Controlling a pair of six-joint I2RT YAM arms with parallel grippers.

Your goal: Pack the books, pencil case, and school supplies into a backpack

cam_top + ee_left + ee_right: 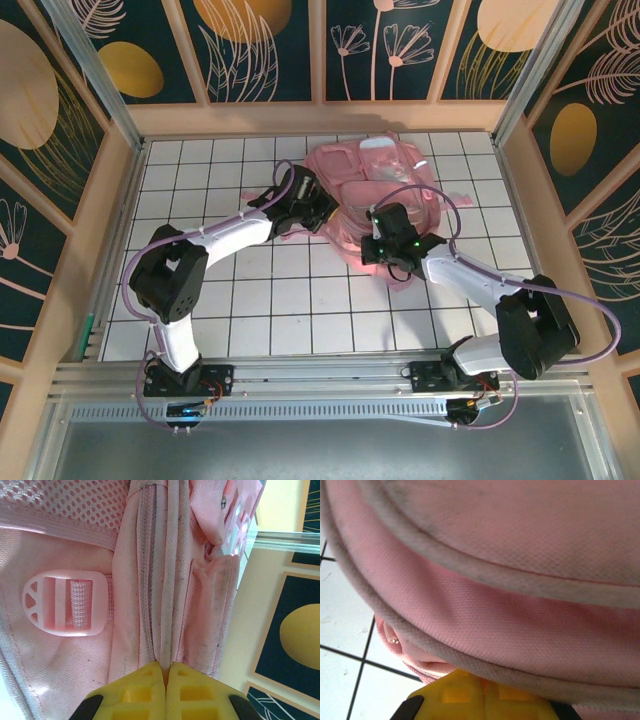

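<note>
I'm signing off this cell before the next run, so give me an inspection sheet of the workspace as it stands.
surface: white tiled table, dark grid lines.
job's things: pink backpack lying at the far centre.
clutter: thin green thing by the left frame, too small to name.
tools: left tool shut on the backpack's piped seam; right tool shut against the backpack's edge, grip unclear.
cables: purple cables run along both arms in loose loops.
surroundings: floral wall panels in wooden framing; metal rail at the near edge.

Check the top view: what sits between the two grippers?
The backpack: in the top view its pink fabric spans the stretch from the left gripper to the right gripper.
</note>
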